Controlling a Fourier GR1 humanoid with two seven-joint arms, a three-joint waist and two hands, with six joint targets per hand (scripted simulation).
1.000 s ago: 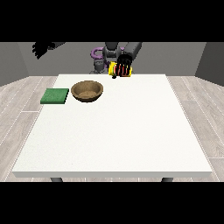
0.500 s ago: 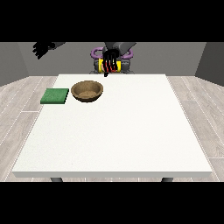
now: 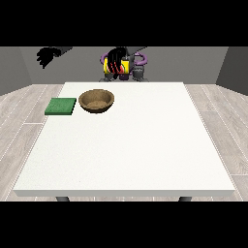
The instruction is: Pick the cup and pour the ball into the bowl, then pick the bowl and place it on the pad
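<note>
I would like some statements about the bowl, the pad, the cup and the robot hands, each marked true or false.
1. The brown bowl stands on the white table. True.
2. The bowl rests on the green pad. False: the pad lies beside it, nearer the view's left edge.
3. The robot hand at the view's right is at the yellow cup, above the table's far edge. True.
4. The robot hand at the view's left touches the bowl. False: it is raised, apart from the bowl.
</note>
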